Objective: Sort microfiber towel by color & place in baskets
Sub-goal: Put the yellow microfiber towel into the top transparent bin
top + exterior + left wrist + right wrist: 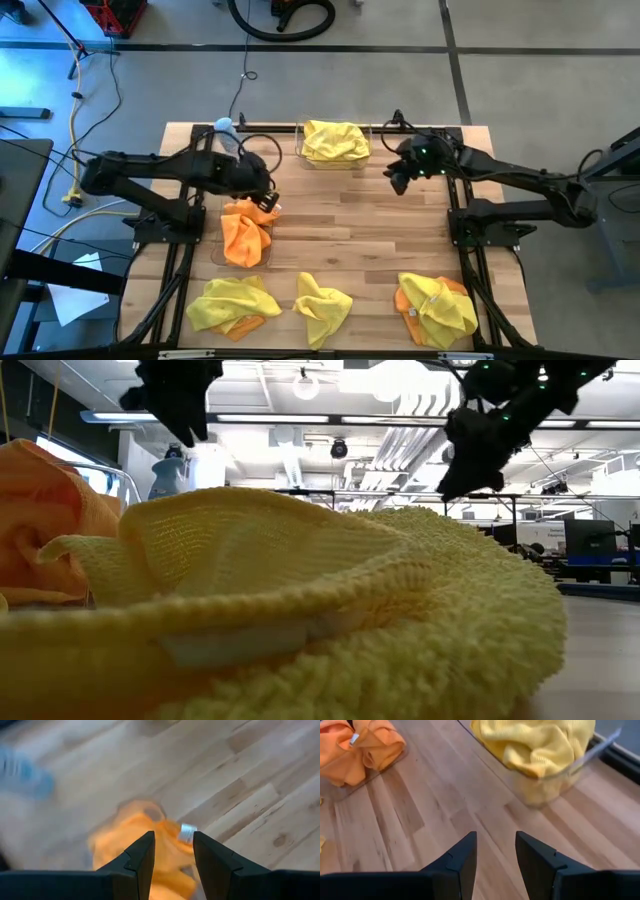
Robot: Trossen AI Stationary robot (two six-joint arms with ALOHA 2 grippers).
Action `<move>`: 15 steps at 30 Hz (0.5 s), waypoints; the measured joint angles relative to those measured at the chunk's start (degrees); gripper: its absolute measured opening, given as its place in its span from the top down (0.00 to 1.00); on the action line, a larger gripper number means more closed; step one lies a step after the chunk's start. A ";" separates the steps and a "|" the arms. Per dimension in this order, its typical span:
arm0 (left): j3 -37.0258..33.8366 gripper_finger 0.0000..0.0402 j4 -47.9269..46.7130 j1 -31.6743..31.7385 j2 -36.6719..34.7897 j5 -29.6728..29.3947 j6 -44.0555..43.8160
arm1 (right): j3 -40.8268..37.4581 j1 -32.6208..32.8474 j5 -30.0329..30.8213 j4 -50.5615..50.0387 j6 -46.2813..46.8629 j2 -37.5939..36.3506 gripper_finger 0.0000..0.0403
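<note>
The left gripper (268, 198) hung well above the orange towel (245, 232), its fingers spread with nothing between them; directly beneath it that towel lay heaped in the clear basket (218, 258) on the left side of the desk (350, 220), a small white label (186, 833) showing on the cloth between the fingers. The right gripper (398, 180) hovered over bare wood, also spread and empty, with the second basket (555, 780) just ahead of it, holding a yellow towel (335, 141). Well away from both grippers, along the near edge of the desk, the unsorted towels waited: a yellow one lying over an orange one (232, 305) below the left gripper, a lone yellow one (322, 306) between the two arms, and a yellow one over an orange one (437, 307) below the right gripper. A water bottle (226, 131) stood behind the left gripper. The cloths looked soft, light and limp, so they would likely sag and trail when lifted; a pinch on a raised fold at the top of a bundle seemed the surest hold. Where two colours overlapped, taking only the upper cloth would probably need a shallow grip, or the fuzzy piles could cling and come up together.
</note>
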 joint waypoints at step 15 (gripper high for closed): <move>5.45 0.70 -13.63 -22.29 5.05 11.89 -51.30 | -1.68 0.00 -2.41 -4.45 -1.79 -2.55 0.68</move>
